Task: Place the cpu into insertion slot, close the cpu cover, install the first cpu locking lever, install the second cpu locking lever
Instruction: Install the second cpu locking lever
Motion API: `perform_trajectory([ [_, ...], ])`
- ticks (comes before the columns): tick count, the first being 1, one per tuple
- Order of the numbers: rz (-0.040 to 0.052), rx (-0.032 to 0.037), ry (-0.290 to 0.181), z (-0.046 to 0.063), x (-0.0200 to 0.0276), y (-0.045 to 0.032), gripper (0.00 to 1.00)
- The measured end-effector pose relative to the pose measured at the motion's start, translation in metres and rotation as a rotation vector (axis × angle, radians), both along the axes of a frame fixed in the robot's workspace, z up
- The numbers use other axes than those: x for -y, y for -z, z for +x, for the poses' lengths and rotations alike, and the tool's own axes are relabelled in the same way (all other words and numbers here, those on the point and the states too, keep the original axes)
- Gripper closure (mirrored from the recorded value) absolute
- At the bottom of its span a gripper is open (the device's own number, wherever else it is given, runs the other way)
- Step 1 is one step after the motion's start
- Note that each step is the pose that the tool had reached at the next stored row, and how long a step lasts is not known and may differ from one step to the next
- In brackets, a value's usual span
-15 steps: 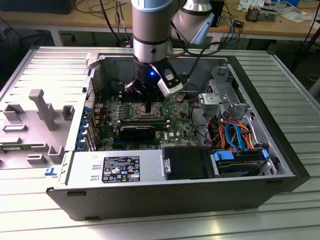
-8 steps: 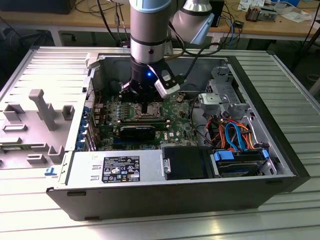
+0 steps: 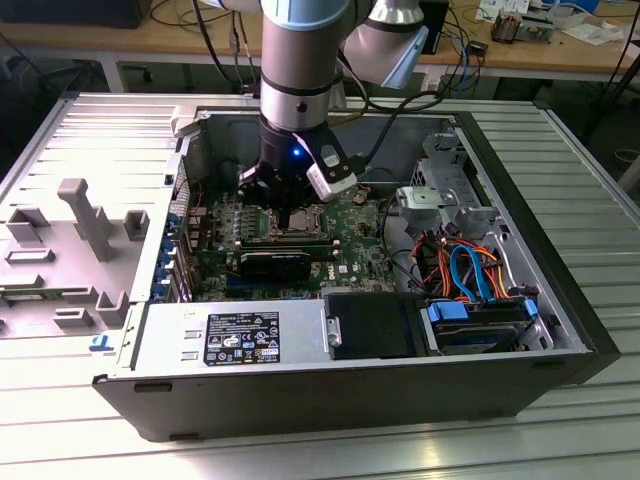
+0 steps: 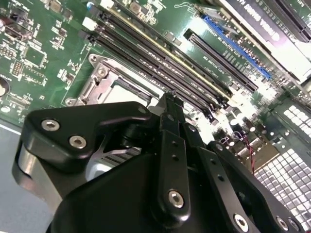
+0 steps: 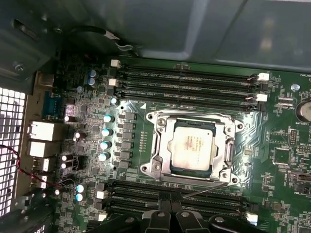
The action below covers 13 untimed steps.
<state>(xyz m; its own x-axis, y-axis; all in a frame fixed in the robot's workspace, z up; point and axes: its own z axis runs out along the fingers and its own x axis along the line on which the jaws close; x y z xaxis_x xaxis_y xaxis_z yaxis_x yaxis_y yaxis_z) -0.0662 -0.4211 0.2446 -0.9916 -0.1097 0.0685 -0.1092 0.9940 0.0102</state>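
In the first wrist view the claw is nearest to the camera, its black fingers close together with no thing between them, just beside the silver frame of the socket. Beyond the fingertips lies the insertion slot on the green circuit board, and the cpu sits flat inside it with its dull grey top showing. The cpu cover lies down around the chip as a thin metal frame. A thin metal lever lies slanted along the side of the socket nearest the claw; I cannot tell if it is locked. Long black memory slots run on both sides of the socket. In the second wrist view the black fingers meet at their tips over the corner of the cover. In the exterior view the arm reaches down into the open computer case, which lies on a ribbed metal surface.
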Motion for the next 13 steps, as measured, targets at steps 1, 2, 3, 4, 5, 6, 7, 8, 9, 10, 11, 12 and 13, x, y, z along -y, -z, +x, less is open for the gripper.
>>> perform_trajectory([
  [1, -0.0003, -0.0043, 0.0, -0.0001, 0.0001, -0.0002, 0.89],
  [2, -0.0002, -0.0075, 0.0, 0.0001, 0.0001, -0.0003, 0.89],
  [3, -0.0001, -0.0097, 0.0, 0.0004, 0.0001, -0.0003, 0.89],
  [4, 0.0001, -0.0134, 0.0, 0.002, 0.0001, -0.0003, 0.89],
  [5, 0.0, -0.0154, 0.0, 0.0033, 0.0001, -0.0003, 0.89],
  [6, 0.0, -0.0173, 0.0, 0.0052, 0.0001, -0.0003, 0.89],
  [7, -0.0001, -0.0185, 0.0, 0.0058, 0.0002, -0.0003, 0.89],
  [8, -0.0002, -0.0193, 0.0, 0.0058, 0.0003, -0.0003, 0.89],
  [9, -0.0001, -0.0216, -0.001, 0.0058, 0.0006, -0.0002, 0.89],
  [10, -0.0001, -0.0223, -0.002, 0.0058, 0.0009, 0.0001, 0.89],
  [11, -0.0004, -0.0227, -0.003, 0.0057, 0.001, 0.0003, 0.89],
  [12, -0.0007, -0.0229, -0.004, 0.0058, 0.0013, 0.0006, 0.89],
  [13, -0.0009, -0.023, -0.005, 0.0058, 0.0017, 0.0007, 0.89],
])
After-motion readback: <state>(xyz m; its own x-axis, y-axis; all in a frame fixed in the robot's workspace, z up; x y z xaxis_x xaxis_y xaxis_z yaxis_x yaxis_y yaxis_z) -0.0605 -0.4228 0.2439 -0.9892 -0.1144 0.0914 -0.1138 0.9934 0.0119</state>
